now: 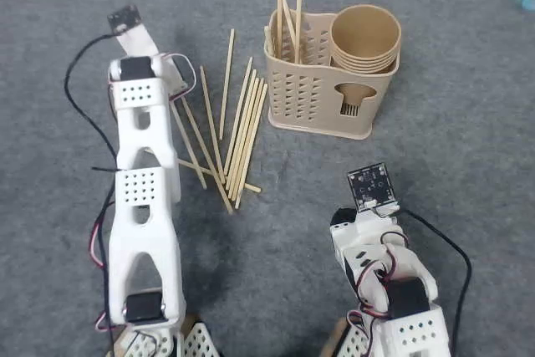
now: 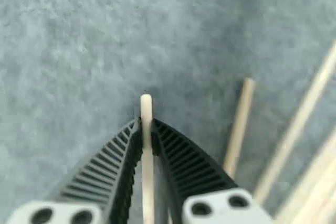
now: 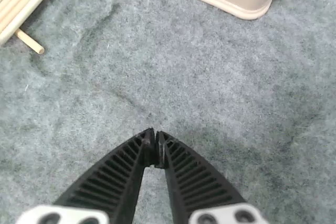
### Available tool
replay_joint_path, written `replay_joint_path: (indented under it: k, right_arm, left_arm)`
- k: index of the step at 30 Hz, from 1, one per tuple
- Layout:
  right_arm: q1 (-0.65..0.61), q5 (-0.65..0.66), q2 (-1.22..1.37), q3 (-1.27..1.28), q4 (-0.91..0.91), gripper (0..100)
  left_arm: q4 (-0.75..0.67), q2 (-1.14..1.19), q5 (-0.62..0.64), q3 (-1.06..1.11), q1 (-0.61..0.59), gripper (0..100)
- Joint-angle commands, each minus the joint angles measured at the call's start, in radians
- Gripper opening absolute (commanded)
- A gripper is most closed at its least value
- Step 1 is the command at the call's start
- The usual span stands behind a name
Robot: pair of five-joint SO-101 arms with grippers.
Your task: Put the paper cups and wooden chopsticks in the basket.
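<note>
A grey felt worktop (image 1: 468, 148) carried a beige perforated basket (image 1: 313, 94) towards its far side. The basket had two compartments. A nested stack of paper cups (image 1: 365, 35) sat in the one on the right of the high view, and a few upright chopsticks (image 1: 288, 18) leaned in the one on the left. Just left of the basket, a loose bundle of wooden chopsticks (image 1: 242, 135) lay flat on the felt, most of them roughly parallel, with a few crossing beneath at an angle.

The left arm (image 1: 144, 181) stretched out over the left edge of that bundle. In its wrist view, the left gripper (image 2: 146, 127) was clenched on a single chopstick (image 2: 146, 103), which was pinched between ribbed black fingers (image 2: 113, 156) with its blunt end poking out just beyond the tips. Whether that end touched the felt could not be told. A neighbouring stick (image 2: 239, 121) lay just beside it on the felt.

The right arm (image 1: 380, 265) sat folded back near the front edge, well apart from the basket. The right gripper (image 3: 155, 142) pointed down at bare felt, its jaws closed tip to tip with nothing between them
</note>
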Motion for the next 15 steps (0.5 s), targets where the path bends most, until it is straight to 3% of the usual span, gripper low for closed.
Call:
replay_joint_path:
  k: [1,15]
  right_arm:
    - [0.008,0.025,-0.015,0.021,-0.016,0.9]
    - [0.01,0.025,-0.015,0.021,-0.015,0.9]
  left_arm:
    - [0.17,-0.242,0.011,-0.035,0.06,1]
    - [0.18,-0.669,0.012,-0.021,0.112,1]
